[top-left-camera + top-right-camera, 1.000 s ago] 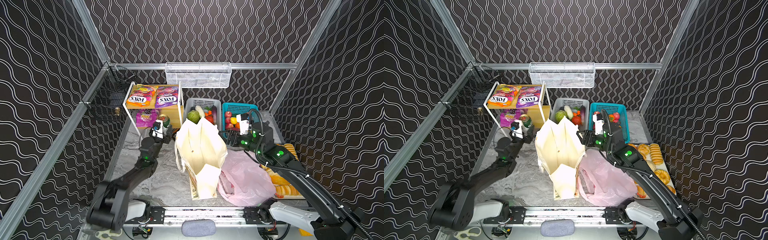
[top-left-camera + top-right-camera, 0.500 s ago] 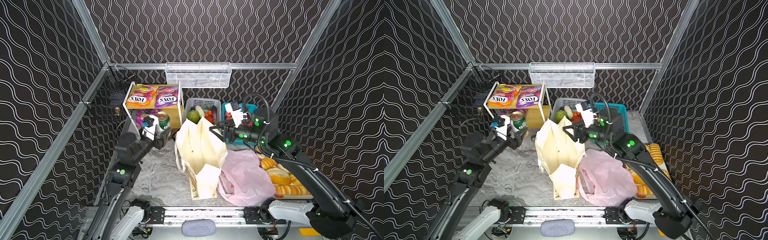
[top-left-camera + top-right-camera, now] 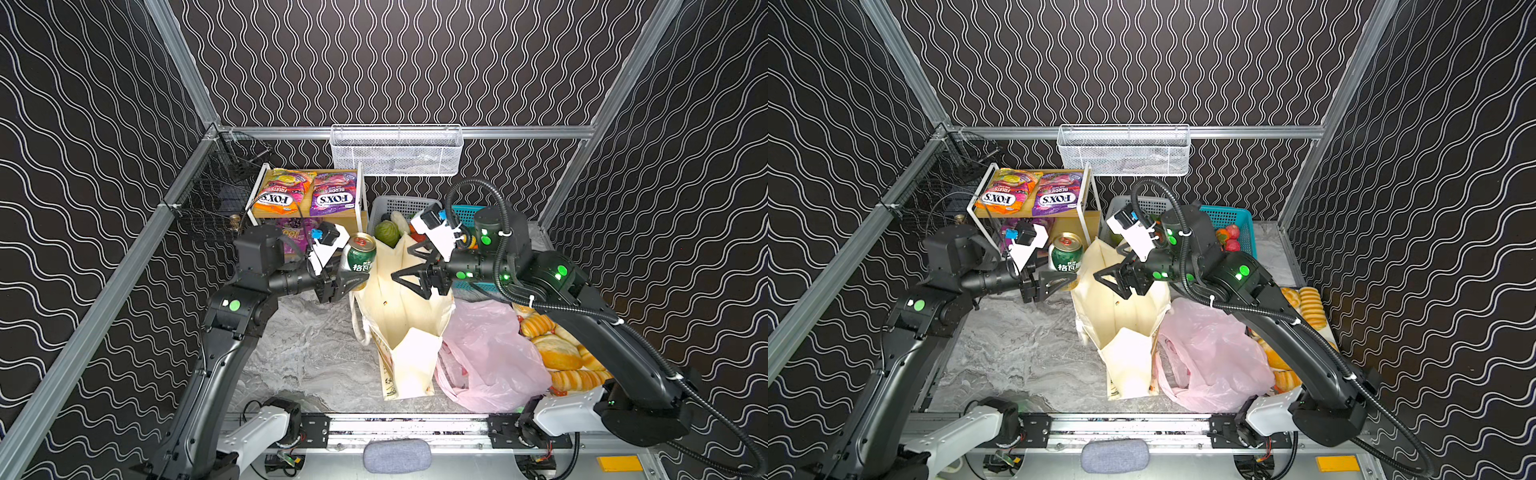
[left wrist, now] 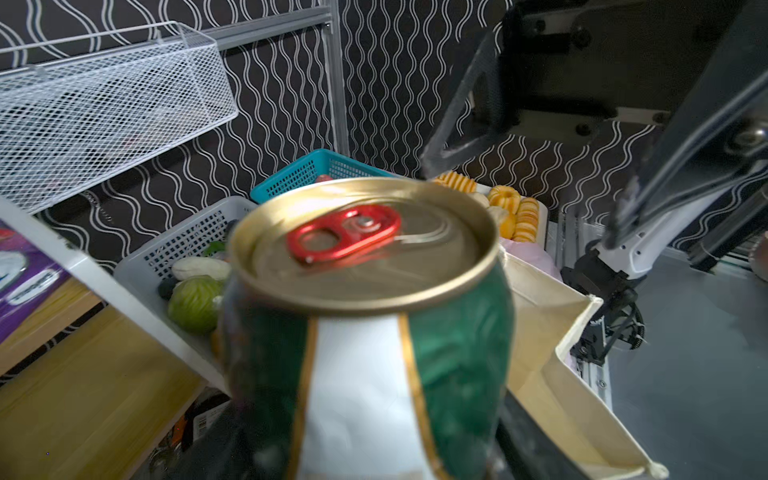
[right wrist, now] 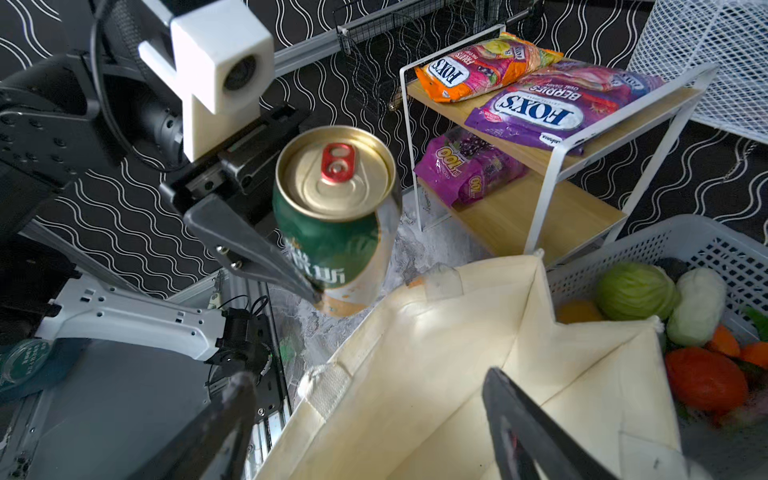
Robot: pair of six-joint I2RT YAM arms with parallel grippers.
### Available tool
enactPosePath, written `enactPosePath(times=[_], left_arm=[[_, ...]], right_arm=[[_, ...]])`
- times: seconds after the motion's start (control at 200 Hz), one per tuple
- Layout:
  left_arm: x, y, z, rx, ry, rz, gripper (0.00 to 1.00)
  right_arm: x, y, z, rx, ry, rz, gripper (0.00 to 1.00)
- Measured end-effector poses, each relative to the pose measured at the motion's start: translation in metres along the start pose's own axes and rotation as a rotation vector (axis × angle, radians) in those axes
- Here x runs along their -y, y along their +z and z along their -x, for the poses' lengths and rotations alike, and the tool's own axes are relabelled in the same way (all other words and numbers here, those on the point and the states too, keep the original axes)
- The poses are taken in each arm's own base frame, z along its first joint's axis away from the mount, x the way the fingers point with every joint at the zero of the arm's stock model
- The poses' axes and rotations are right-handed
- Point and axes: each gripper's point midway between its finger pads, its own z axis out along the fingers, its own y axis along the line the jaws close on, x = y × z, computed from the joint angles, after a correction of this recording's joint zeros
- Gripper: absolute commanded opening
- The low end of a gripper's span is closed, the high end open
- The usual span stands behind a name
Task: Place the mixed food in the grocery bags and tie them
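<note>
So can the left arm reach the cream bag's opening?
Probably yes: the left gripper holds the can beside the tote's open rim, though the right gripper's open jaws hover over it.

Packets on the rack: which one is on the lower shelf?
The purple "100" packet; the orange FOX'S and purple FOX'S lie a level higher.

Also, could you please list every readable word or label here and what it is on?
"FOX'S", "FRUITS": orange packet.
"FOX'S", "BERRIES": purple packet.
"100": lower packet.
Can: Chinese characters, too blurred to read.
Print on tote: too small to read.
</note>
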Motion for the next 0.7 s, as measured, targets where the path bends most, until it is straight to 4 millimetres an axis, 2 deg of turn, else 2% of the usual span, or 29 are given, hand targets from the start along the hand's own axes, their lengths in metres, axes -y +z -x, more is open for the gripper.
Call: enactPosePath(times=[0.225, 0.415, 0.546, 0.611, 0.696], left_arm=[[0.02, 0.023, -0.009, -0.114, 0.094, -0.064, 0.22], [0.024, 0.034, -0.014, -0.175, 0.152, -0.07, 0.22], [0.024, 0.039, -0.019, -0.207, 0.173, -0.068, 0.23], [0.024, 0.04, -0.021, -0.217, 0.176, -0.063, 0.24], [0.023, 0.04, -0.024, -0.229, 0.177, -0.056, 0.36]], right_arm=[[0.006, 0.022, 0.004, -0.059, 0.003, 0.009, 0.9], [0.005, 0.034, -0.002, -0.099, 0.016, 0.038, 0.82], [0.004, 0.038, -0.008, -0.123, 0.026, 0.054, 0.69], [0.003, 0.039, -0.01, -0.13, 0.029, 0.058, 0.57], [0.003, 0.04, -0.014, -0.136, 0.038, 0.065, 0.44]])
